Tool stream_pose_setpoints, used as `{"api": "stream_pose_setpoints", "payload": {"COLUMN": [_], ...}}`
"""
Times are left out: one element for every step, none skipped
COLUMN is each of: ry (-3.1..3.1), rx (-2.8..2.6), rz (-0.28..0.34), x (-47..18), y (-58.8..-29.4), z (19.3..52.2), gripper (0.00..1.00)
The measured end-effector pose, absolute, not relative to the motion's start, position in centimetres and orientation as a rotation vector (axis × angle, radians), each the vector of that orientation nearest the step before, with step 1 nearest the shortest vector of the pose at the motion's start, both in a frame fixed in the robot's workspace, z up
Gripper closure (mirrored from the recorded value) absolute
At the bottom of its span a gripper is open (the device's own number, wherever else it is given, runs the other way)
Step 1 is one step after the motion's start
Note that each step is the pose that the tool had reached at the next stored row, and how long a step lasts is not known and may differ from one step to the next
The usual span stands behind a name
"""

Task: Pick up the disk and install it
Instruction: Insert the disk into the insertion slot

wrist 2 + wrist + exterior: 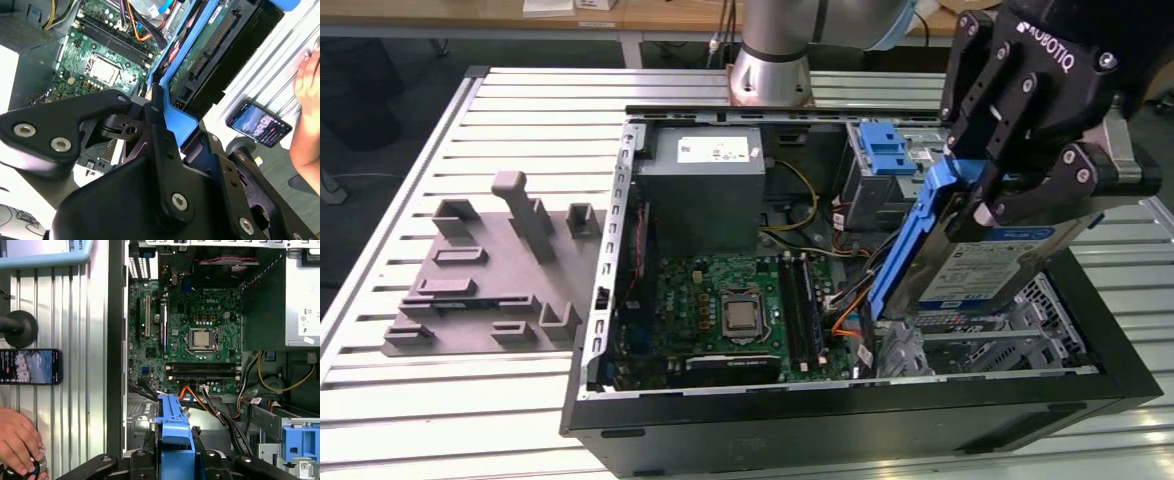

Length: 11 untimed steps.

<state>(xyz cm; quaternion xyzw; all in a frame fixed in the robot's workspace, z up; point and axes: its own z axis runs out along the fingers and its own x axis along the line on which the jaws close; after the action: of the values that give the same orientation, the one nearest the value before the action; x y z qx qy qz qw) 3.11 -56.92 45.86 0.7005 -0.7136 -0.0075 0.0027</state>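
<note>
The disk [983, 268] is a silver drive with a white-and-blue label in a blue plastic carrier. It hangs steeply tilted over the exterior view's right side of the open computer case [854, 405], its lower end above the drive cage. My gripper [1030, 195] is shut on its upper part, one finger on each face. In the second wrist view the disk's [207, 47] green circuit-board underside and blue frame show just beyond the gripper [162, 122]. The first wrist view has the disk's carrier edge [173, 420] rising between the fingers [210, 460], above the case floor.
Inside the case lie the motherboard [734, 310], a grey power supply box [707, 180], a blue latch on a metal bay [887, 150] and loose cables. A grey fixture block [480, 285] sits on the table. A phone [30, 366] and a person's hand [17, 437] are beside the case.
</note>
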Motion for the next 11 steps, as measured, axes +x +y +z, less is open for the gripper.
{"api": "stream_pose_setpoints", "payload": {"ry": [-2.238, -2.238, -2.238, -2.238, -2.238, -2.238, -2.238, -2.238, -2.238, -2.238, -2.238], "rx": [2.197, 2.197, 2.197, 2.197, 2.197, 2.197, 2.197, 2.197, 2.197, 2.197, 2.197], "rz": [-0.024, -0.024, -0.023, -0.024, -0.023, -0.023, -0.023, -0.024, -0.024, -0.023, -0.023], "x": [3.2, 3.4, 3.6, 3.9, 4.2, 4.4, 4.6, 4.8, 4.9, 5.0, 5.1], "y": [-56.9, -56.9, -56.9, -56.9, -56.9, -56.9, -56.9, -56.9, -56.9, -56.9, -56.9], "z": [45.9, 45.8, 45.8, 45.8, 45.8, 45.7, 45.7, 45.7, 45.6, 45.6, 45.5], "gripper": [0.64, 0.64, 0.64, 0.64, 0.64, 0.64, 0.64, 0.64, 0.64, 0.64, 0.64]}}
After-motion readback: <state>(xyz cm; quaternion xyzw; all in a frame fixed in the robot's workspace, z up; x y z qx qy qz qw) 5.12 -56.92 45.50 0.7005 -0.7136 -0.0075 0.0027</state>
